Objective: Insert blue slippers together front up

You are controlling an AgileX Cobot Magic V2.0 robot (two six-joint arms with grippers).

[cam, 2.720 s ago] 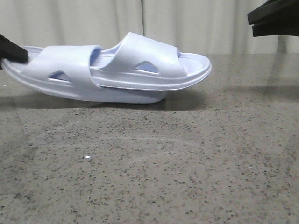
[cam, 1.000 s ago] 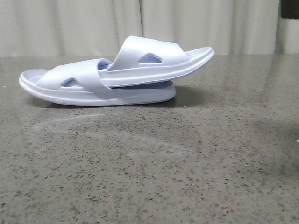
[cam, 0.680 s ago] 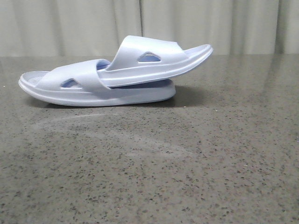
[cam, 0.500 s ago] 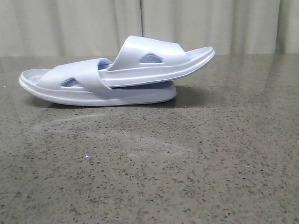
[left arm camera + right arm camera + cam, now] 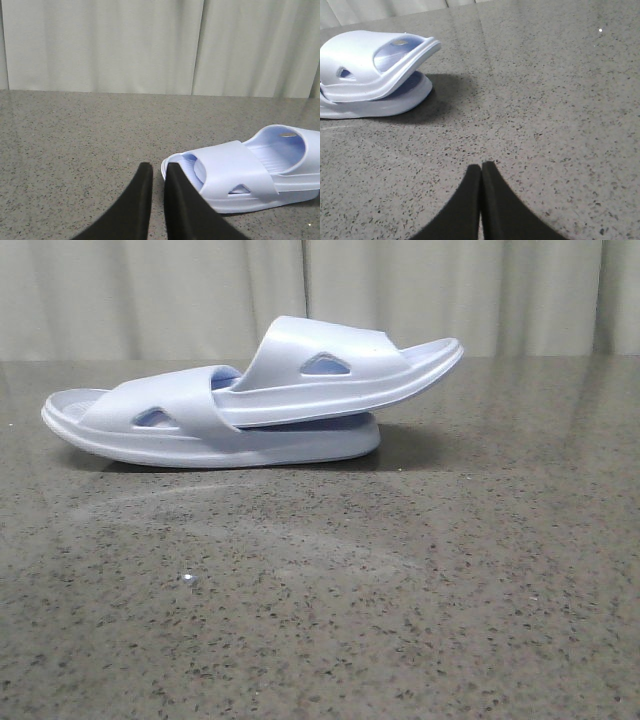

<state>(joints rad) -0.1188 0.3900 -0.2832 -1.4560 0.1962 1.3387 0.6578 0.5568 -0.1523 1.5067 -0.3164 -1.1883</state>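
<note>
I see the blue slippers (image 5: pixel 250 400) nested, straps up, resting unaided on the worktop (image 5: pixel 400 590); right jaw closed, left jaw slightly open, both holding nothing.

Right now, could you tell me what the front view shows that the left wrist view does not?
Only the front view shows both blue slippers full length from the side, the upper one tucked under the lower one's strap, its free end raised. Only the left wrist view shows the left gripper, nearly closed and empty, short of the lower slipper's end. Both show the speckled table and pale curtain.
</note>
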